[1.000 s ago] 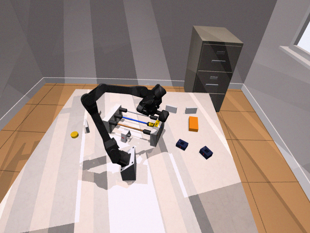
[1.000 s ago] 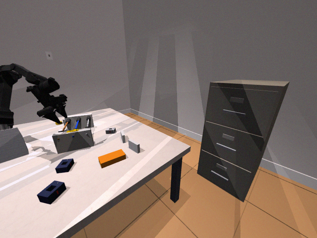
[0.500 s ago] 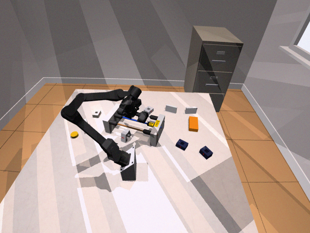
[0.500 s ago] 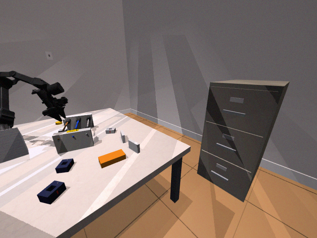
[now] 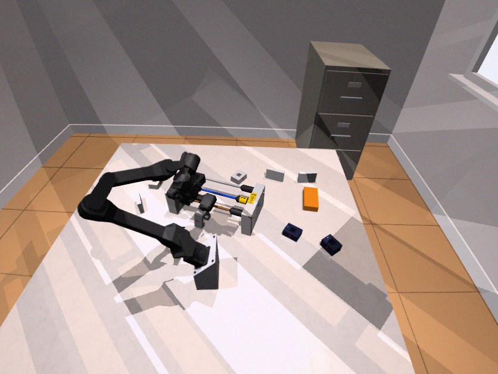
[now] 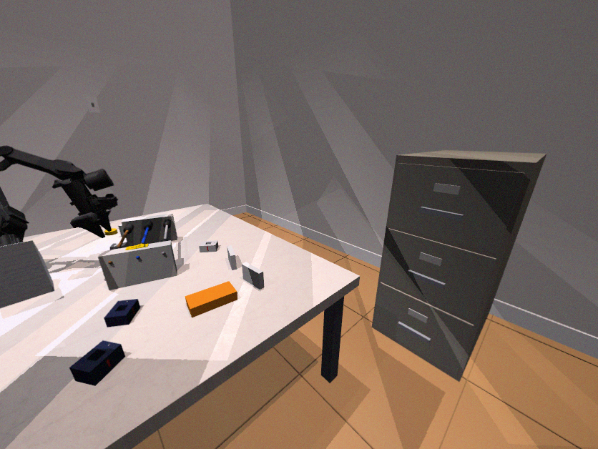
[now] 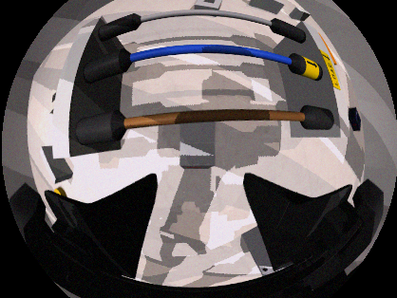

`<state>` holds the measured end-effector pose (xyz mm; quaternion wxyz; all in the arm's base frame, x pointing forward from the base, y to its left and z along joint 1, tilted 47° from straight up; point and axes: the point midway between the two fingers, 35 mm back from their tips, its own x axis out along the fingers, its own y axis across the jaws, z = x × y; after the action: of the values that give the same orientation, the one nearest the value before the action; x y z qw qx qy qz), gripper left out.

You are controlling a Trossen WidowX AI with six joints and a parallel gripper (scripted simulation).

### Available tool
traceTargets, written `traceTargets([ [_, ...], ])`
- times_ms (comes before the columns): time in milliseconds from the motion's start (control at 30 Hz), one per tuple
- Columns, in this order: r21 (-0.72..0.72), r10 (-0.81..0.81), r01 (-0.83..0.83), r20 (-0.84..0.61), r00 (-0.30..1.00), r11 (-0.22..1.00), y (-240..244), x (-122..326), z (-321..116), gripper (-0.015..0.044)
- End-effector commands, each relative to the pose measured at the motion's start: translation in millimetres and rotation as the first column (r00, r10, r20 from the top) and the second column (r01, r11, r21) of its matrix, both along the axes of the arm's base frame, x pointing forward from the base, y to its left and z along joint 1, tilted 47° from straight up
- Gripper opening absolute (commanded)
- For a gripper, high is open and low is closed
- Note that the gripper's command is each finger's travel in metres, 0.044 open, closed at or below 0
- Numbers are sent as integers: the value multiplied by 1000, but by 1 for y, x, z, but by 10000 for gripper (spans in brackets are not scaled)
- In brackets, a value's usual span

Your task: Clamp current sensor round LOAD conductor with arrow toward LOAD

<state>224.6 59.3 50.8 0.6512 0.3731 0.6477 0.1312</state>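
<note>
The open grey sensor [image 5: 199, 219] [image 7: 198, 147] stands on the table on the arm-base side of the rack, near the brown conductor [image 7: 228, 116]. A small red mark shows on it; its arrow direction cannot be read. The blue conductor [image 5: 219, 193] [image 6: 145, 235] [image 7: 190, 51] runs between the brown and grey ones. It has a yellow arrow band [image 5: 242, 199] [image 7: 311, 68] at its right end, beside the yellow LOAD label [image 5: 252, 197] [image 7: 330, 71] on the end block. My gripper [image 5: 191, 199] [image 6: 105, 232] [image 7: 201, 179] is open and empty, above the table near the rack's brown-conductor side.
A pale square block [image 5: 238, 176] [image 6: 208, 247] and two upright plates [image 5: 274, 175] [image 5: 307, 177] stand behind and right of the rack. An orange block [image 5: 310, 198] [image 6: 211, 298] and two dark blue blocks [image 5: 292, 232] [image 5: 330, 245] lie to the right. A yellow disc [image 6: 111, 232] shows beyond the gripper.
</note>
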Motion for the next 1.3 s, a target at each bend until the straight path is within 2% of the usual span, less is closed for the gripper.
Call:
traceTargets([
  [0, 5, -1, 1, -2, 1000, 1000, 5, -1, -4, 321],
  [1167, 8, -1, 1, -1, 1000, 1000, 41, 5, -42, 321],
  [1267, 11, 3, -3, 2, 1000, 1000, 39, 6, -39, 242],
])
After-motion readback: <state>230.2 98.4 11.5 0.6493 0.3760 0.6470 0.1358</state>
